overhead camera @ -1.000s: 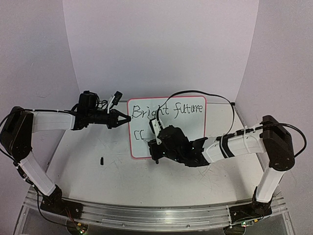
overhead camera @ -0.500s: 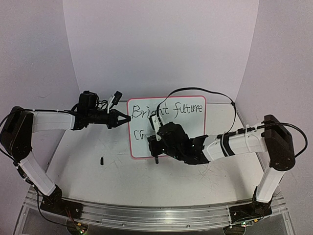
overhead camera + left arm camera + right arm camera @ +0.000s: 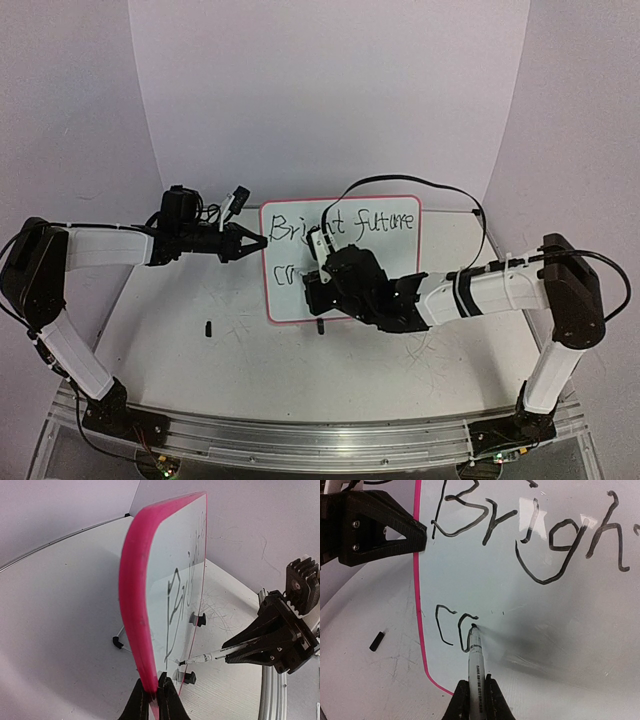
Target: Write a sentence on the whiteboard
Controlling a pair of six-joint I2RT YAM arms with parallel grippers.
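Centrally on the bench (image 3: 180, 340), the pink-framed whiteboard (image 3: 385, 255) stands upright. The left claw (image 3: 262, 241) is clamped on its left edge. The right claw (image 3: 476, 685) grips a marker (image 3: 475, 655), whose tip touches the board at the second curved stroke of the lower line. The sentence (image 3: 378, 222) reads "Bright future" on the upper line, with two curved strokes below. A small black cap (image 3: 208, 327) lies on the bench, left of the board.

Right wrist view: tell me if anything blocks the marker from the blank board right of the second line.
Nothing visible does. The thin white marker in the right gripper touches the pink-framed white whiteboard; the surface rightward is bare.
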